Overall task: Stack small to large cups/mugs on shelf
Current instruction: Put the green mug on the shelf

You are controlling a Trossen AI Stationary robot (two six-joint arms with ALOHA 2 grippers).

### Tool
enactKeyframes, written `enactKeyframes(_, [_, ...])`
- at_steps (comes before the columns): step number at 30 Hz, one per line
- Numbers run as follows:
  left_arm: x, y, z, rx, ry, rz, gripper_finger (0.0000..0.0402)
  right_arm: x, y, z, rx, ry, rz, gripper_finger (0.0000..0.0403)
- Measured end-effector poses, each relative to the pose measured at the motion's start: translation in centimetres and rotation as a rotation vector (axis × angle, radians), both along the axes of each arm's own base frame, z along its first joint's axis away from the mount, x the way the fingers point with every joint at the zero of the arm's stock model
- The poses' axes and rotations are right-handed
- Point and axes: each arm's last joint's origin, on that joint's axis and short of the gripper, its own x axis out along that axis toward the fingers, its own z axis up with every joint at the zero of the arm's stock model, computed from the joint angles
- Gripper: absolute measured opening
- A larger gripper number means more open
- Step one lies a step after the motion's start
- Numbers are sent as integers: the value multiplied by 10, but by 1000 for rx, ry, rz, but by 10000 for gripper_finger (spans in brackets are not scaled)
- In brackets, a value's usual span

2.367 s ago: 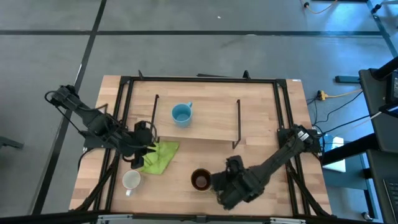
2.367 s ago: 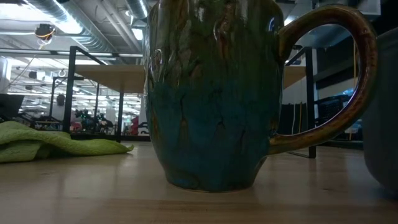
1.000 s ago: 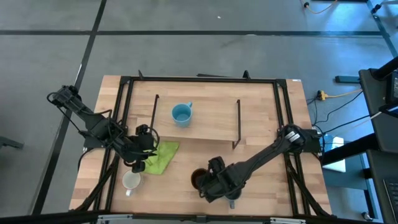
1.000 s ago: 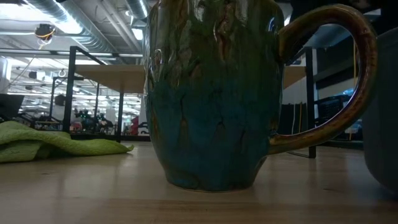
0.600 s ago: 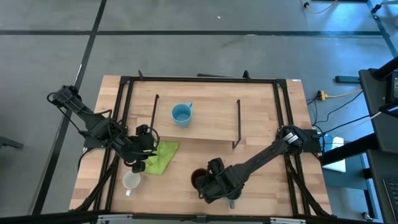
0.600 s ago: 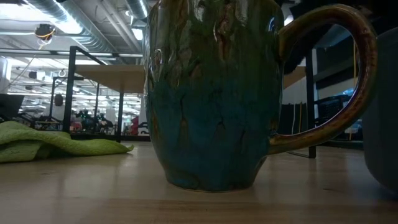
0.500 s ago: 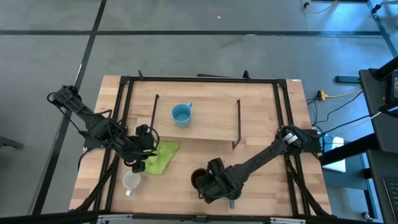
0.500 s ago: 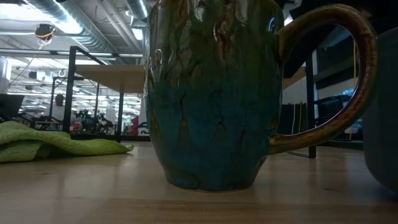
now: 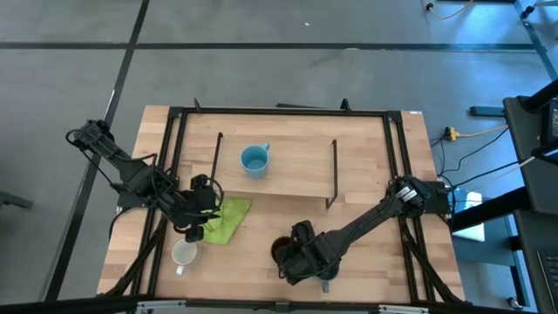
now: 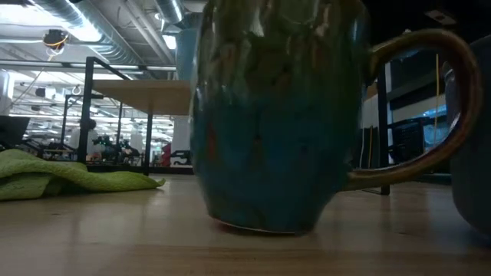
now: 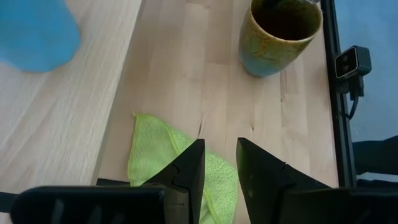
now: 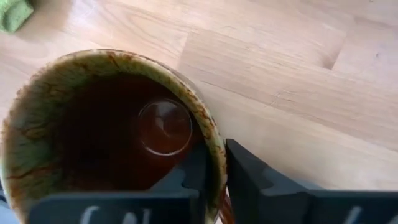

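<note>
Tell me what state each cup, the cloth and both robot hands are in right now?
Brown mug: upright, its rim pinched by the right gripper.
Blue cup: upright on the shelf.
White cup: upright on the table.
Green cloth: crumpled.
Left gripper: open, over the cloth.

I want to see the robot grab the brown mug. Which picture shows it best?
The right wrist view: the right hand pinches the brown mug at its rim. From above the arm mostly hides the mug. The low view shows only its side; the left wrist sees it far off.
</note>
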Motion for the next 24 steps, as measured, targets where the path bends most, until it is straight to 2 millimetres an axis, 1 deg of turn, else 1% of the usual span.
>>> enactKeyframes(4, [0,0,0,8,-5,6,86,0,0,0,2,-3,0,40])
enactKeyframes(9, [0,0,0,9,-6,6,86,1,0,0,5,-8,-4,59])
enactKeyframes(14, [0,0,0,9,-6,6,86,1,0,0,2,-8,-5,40])
enactKeyframes(20, [0,0,0,10,-6,6,86,3,-3,0,2,-9,-9,40])
enactKeyframes(24, [0,0,0,10,-6,6,86,7,-7,4,3,-15,-7,48])
